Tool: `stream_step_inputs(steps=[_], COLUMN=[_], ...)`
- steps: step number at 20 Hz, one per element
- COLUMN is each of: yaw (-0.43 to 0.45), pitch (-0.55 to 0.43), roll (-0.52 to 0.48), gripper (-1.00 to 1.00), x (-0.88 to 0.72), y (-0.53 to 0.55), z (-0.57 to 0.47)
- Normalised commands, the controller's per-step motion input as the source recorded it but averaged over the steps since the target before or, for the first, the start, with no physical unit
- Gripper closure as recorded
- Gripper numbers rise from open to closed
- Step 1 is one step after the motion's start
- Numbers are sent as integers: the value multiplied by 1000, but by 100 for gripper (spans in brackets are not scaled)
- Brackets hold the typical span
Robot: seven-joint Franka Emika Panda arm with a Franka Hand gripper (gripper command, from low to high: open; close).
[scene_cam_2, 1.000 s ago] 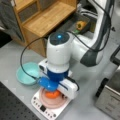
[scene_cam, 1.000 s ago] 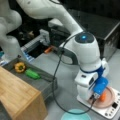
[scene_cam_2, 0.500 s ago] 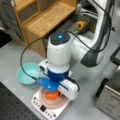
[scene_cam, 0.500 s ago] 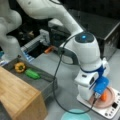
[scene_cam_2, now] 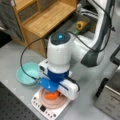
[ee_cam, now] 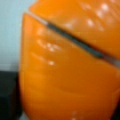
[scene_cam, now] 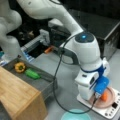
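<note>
An orange carrot-like piece [scene_cam: 105, 96] lies on a pink plate [scene_cam: 111, 101] that sits on a white scale [scene_cam: 110, 111] at a front view's bottom right. My gripper [scene_cam: 99, 96] is lowered right onto it, the blue and white hand covering the fingers. From the opposite side, the gripper [scene_cam_2: 51, 91] stands over the orange piece [scene_cam_2: 52, 95], the plate [scene_cam_2: 54, 104] and the scale [scene_cam_2: 40, 106]. The wrist view is filled by the glossy orange piece [ee_cam: 67, 72], crossed by a dark groove.
A teal bowl [scene_cam: 75, 115] [scene_cam_2: 27, 73] rests beside the scale. A wooden shelf [scene_cam: 17, 97] [scene_cam_2: 42, 17] stands close by, next to a grey tray [scene_cam: 46, 83] holding a yellow pepper [scene_cam: 20, 67] [scene_cam_2: 81, 25] and a green vegetable [scene_cam: 32, 74]. A black box [scene_cam: 100, 27] is behind.
</note>
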Motion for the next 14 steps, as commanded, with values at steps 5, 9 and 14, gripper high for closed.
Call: stream_step_inputs(steps=[5,9,14], yaw=[122,195,305], pitch=[125,149,142], roll=[-108,-126,-120], gripper=[100,100,100], x=[-79,-230,-378], y=[47,-23,-61], z=[391,412,244])
